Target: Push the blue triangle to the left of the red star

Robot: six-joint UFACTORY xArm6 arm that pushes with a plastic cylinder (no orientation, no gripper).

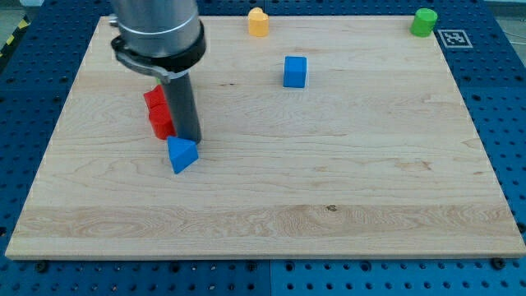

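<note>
The blue triangle (182, 154) lies on the wooden board (329, 189) at the view's left of centre. The red star (158, 112) sits just above and to the left of it, partly hidden behind my rod. My tip (190, 140) stands right at the blue triangle's upper right edge, touching or nearly touching it, and just right of the red star.
A blue cube (295, 71) sits above centre. A yellow block (258, 22) stands at the board's top edge. A green cylinder (424, 22) stands at the top right corner. The arm's grey body (156, 33) hangs over the top left.
</note>
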